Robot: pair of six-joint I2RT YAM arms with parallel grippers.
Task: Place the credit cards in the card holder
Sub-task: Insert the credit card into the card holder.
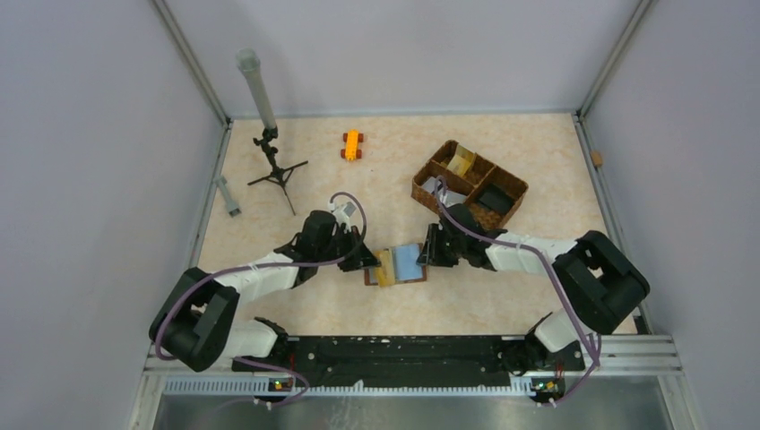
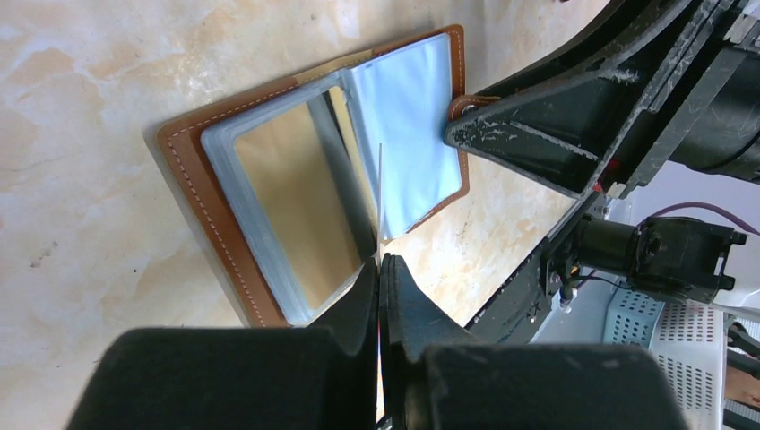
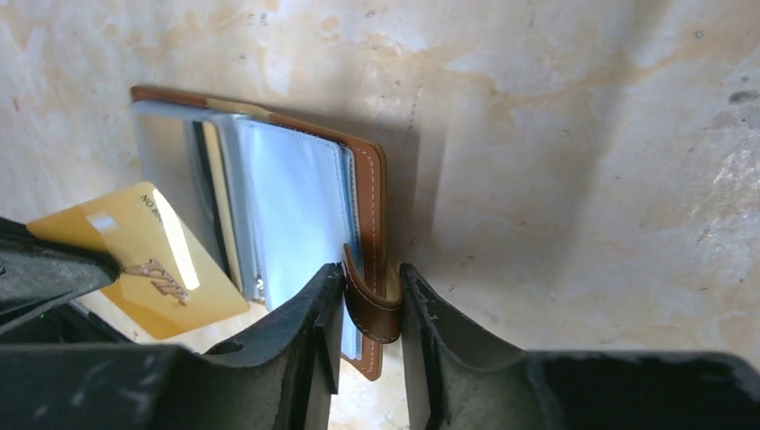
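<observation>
The card holder (image 1: 399, 265) lies open on the table between both arms, brown leather (image 2: 193, 193) outside and blue sleeves inside. Its left sleeve shows gold. My left gripper (image 1: 366, 260) is shut on a gold credit card, which is a thin edge-on line (image 2: 380, 193) in the left wrist view. That card (image 3: 143, 260) hangs tilted just above the holder's near left corner. My right gripper (image 3: 372, 296) is closing on the holder's snap tab (image 3: 375, 309) at its right edge. More credit cards, gold (image 1: 462, 161), silver-grey (image 1: 436, 186) and black (image 1: 495, 199), lie in the basket.
A brown woven basket (image 1: 515, 184) with compartments stands at the back right, just behind the right arm. An orange toy (image 1: 352, 144) sits at the back centre. A small black tripod (image 1: 273, 166) with a grey tube and a loose grey piece (image 1: 227, 195) are at the back left.
</observation>
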